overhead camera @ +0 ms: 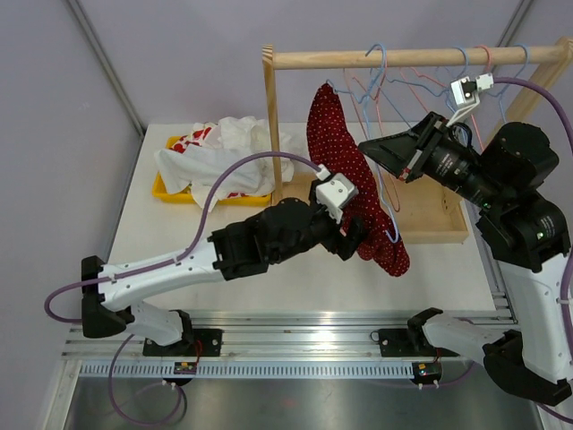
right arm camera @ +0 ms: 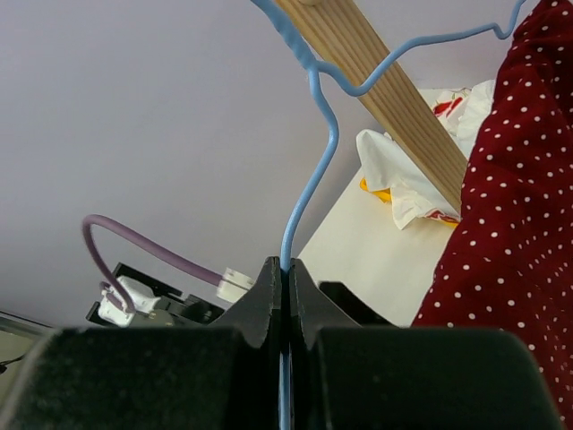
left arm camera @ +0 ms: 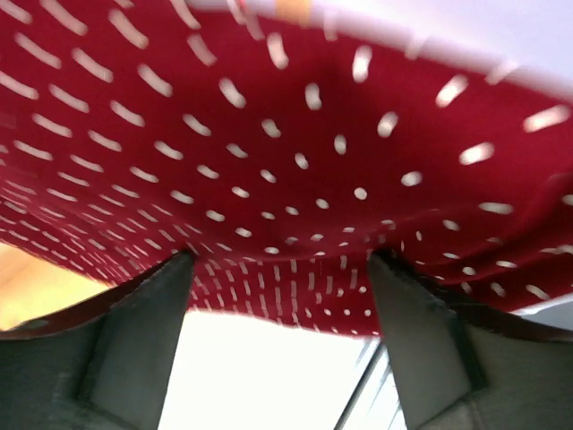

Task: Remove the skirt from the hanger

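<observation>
Skirt [overhead camera: 345,152] hem's loose between the wide-open left gripper [left arm camera: 282,260] at its 7 o'clock, right gripper [right arm camera: 285,269] clamps the blue hanger [right arm camera: 312,184], so a shallow pinch could slip off.

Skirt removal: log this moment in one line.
left gripper: open at red skirt edge | right gripper: shut on blue hanger | red skirt: not yet off

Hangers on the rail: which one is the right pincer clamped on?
The leftmost blue wire hanger, holding the red dotted skirt; the others hang bare, untouched.
</observation>
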Tool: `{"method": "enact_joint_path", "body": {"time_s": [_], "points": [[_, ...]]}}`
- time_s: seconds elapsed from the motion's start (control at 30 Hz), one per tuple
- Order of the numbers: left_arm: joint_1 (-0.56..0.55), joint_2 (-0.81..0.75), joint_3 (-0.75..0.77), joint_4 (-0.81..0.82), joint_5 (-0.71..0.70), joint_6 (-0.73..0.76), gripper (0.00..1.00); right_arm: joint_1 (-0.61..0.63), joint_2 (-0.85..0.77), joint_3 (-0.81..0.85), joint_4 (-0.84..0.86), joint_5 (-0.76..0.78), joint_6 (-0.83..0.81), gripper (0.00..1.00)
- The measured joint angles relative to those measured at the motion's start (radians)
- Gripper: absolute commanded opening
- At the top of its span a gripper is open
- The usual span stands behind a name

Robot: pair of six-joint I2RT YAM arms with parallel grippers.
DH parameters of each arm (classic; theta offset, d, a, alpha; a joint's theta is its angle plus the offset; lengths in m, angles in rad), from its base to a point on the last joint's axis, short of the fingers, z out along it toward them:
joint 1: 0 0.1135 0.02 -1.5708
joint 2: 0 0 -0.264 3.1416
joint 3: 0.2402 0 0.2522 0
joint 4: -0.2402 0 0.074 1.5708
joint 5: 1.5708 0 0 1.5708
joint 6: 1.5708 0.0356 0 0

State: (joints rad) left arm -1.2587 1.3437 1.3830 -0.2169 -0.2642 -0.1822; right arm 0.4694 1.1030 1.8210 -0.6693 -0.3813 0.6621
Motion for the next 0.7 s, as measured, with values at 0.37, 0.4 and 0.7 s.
{"method": "enact_joint_path", "body": {"time_s": [0.37, 0.4, 0.7], "points": [[-0.040, 0.049, -0.002, 0.103, 0.079, -0.002, 0.33, 0.000, -0.062, -0.052, 0.026, 0.024, 0.020, 0.00], [-0.041, 0.045, -0.002, 0.119, 0.086, -0.002, 0.32, 0.000, -0.066, -0.064, 0.030, 0.024, 0.026, 0.00], [-0.041, 0.041, -0.003, 0.231, 0.165, 0.005, 0.00, 0.000, -0.096, -0.112, 0.064, 0.021, 0.075, 0.00]]}}
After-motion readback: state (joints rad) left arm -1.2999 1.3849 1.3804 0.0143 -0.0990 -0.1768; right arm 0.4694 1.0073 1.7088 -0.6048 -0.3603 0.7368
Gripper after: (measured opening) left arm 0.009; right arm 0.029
